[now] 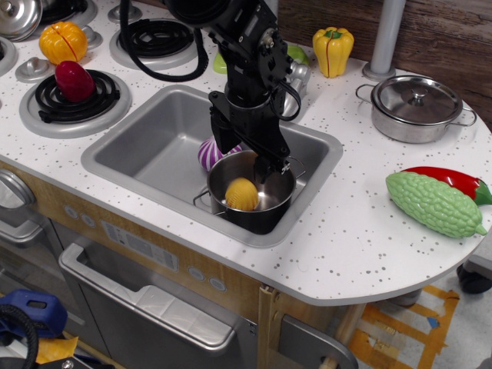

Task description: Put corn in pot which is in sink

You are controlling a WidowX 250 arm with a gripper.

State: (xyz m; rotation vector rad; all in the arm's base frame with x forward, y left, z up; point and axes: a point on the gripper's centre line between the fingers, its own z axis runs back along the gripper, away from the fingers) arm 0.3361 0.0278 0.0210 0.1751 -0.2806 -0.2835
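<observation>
We see yellow corn [241, 194] in a shiny steel pot [261, 209], a grey sink [146, 146], a purple-and-white striped vegetable [207, 153], a white speckled counter [361, 238], a black gripper [250, 154], a green gourd [434, 204].
</observation>
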